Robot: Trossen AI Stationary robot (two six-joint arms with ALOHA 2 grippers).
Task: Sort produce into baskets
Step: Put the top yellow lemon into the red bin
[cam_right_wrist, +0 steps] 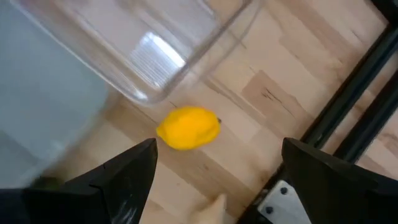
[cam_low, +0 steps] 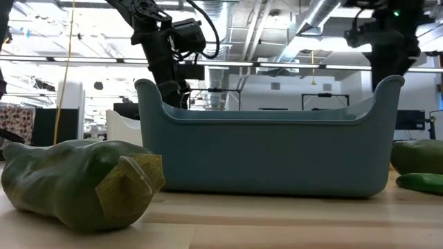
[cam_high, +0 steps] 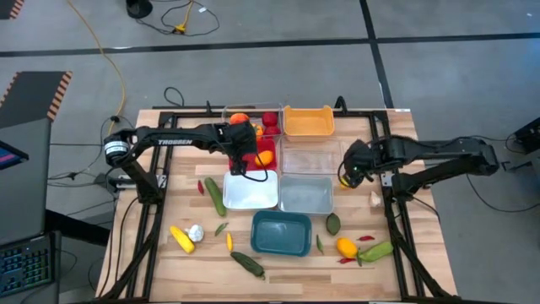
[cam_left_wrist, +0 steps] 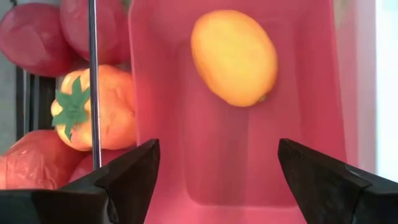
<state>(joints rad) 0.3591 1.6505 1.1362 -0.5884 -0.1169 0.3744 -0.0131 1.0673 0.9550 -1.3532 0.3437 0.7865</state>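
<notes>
hovering over red tray [cam_left_wrist: 236, 155], left tool [cam_left_wrist: 217, 180] stood apart, orange fruit [cam_left_wrist: 234, 57] dropped inside for sorting; right tool [cam_right_wrist: 217, 180], apart, aimed at yellow fruit [cam_right_wrist: 188, 128] on bench [cam_right_wrist: 261, 93].

Floor [cam_high: 278, 76]: grey concrete, crossed by dark seam lines, seen from above.
Cables: a yellow cable [cam_high: 105, 59] runs over the floor to the worktop's left; black cables [cam_high: 169, 19] coil near the far edge.
Worktop [cam_high: 413, 245]: pale wooden planks on a black metal frame [cam_high: 152, 198].
Left edge: a dark desk with a keyboard [cam_high: 25, 266]; a hazard-striped mat [cam_high: 38, 93] beyond it.
Ceiling [cam_low: 277, 28]: exposed silver ducts and pipes in the low view.
Light: bright, white, from the room behind.
</notes>
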